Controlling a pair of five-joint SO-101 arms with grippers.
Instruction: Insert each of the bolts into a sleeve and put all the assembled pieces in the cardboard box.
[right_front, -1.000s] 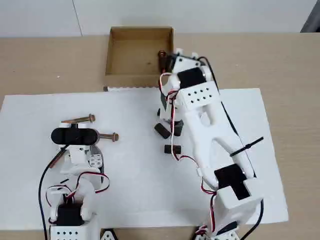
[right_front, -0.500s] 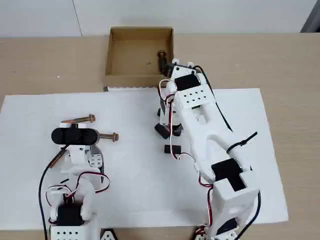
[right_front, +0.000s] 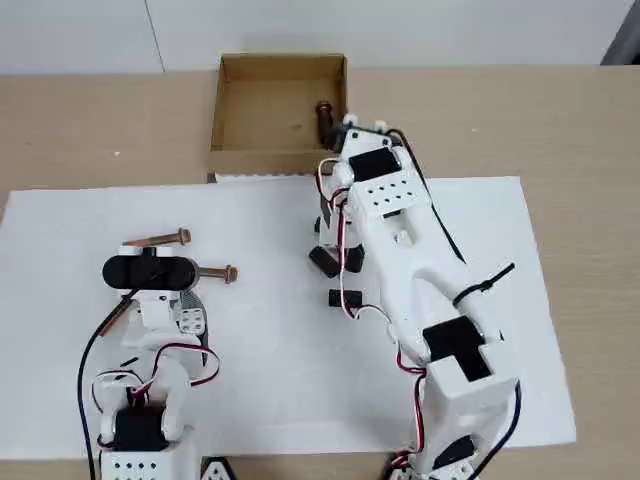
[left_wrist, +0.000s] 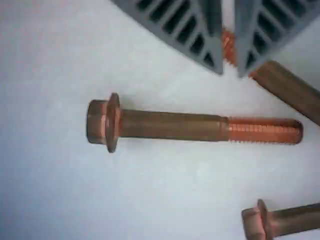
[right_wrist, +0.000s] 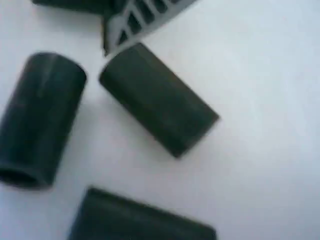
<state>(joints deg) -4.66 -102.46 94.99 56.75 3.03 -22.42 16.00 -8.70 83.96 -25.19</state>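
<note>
Over the last second the right arm (right_front: 410, 250) has drawn back slightly from the cardboard box (right_front: 232, 105) and shifted toward the left arm's side, then held nearly still; the left arm and the loose bolts have not moved. The left gripper (left_wrist: 230, 70) hangs over the white paper (right_front: 260, 380), its grey fingers (left_wrist: 185, 30) set narrowly together with the threaded end of a third bolt (left_wrist: 292, 92) seen through the gap between them, on the paper beneath. Below it lie a bolt (left_wrist: 192, 125), flat on the paper, and near it a second bolt (left_wrist: 280, 220), apart from the first. The right gripper (right_front: 327, 225) sits low over a group of dark sleeves: one sleeve (right_wrist: 157, 112) lies just beside a second sleeve (right_wrist: 40, 117), with a third sleeve (right_wrist: 140, 220) near both. Whether this gripper is wide or narrow cannot be told. Inside the box, an upright piece (right_front: 324, 112), brown on top, stands against the wall nearest the right arm. The paper rests on a wooden table (right_front: 100, 120).
</note>
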